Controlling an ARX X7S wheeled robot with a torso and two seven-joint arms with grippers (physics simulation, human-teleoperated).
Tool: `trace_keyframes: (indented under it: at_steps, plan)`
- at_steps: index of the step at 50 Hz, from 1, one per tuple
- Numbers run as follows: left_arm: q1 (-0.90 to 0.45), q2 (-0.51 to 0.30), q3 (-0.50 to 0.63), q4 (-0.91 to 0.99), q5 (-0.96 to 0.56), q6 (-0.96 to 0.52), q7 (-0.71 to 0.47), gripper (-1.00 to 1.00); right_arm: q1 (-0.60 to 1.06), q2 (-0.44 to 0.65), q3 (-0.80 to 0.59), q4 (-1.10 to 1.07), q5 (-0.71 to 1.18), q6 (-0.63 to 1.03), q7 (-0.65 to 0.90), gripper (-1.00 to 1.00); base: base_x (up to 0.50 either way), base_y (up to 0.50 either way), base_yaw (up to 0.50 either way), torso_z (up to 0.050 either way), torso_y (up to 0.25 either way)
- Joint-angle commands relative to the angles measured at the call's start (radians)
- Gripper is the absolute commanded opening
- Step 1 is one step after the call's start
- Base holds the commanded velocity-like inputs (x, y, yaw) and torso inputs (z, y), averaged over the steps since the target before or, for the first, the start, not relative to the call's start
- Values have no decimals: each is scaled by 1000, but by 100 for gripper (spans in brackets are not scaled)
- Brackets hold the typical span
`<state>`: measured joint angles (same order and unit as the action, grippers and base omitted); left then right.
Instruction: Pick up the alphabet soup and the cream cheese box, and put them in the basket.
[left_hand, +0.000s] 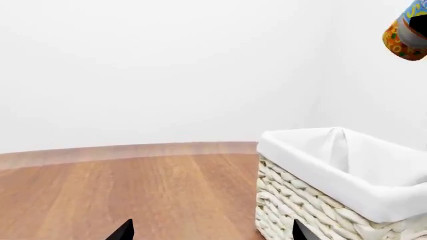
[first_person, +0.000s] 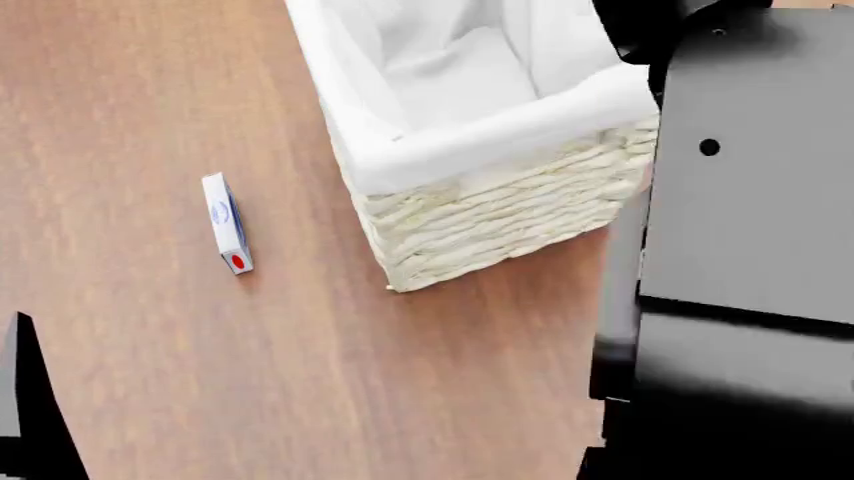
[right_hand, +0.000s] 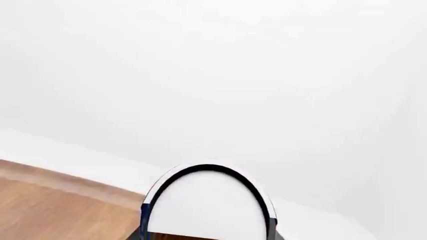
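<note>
Your right end effector (right_hand: 208, 235) grips the alphabet soup (left_hand: 405, 34) high above the basket (first_person: 400, 160), poised for release; the cream cheese box (first_person: 227, 222) waits on the floor, left end effector (left_hand: 212, 232) spread empty.

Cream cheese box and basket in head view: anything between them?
Nothing. Only bare wooden floor separates the cream cheese box from the basket, as the head view shows.
</note>
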<state>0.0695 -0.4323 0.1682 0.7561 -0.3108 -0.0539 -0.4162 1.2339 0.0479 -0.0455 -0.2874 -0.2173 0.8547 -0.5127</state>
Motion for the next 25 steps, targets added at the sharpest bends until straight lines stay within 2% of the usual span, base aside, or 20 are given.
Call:
trace_keyframes:
  at_steps: [1, 2, 3, 25]
  plan:
    - [1, -4, 5, 7, -9, 1, 2, 100, 437, 43, -172, 652, 0, 46, -127, -100, 0, 0, 0, 0, 0]
    - [-1, -3, 8, 8, -7, 0, 2, 100, 443, 40, -171, 674, -2, 59, -119, -100, 0, 0, 0, 0, 0]
    - [-3, -3, 9, 11, -11, -1, 3, 100, 421, 47, -235, 696, -16, 49, -151, -100, 0, 0, 0, 0, 0]
    - [9, -11, -4, -3, -21, 17, -2, 100, 347, 66, -298, 670, -3, 56, -177, -100, 0, 0, 0, 0, 1]
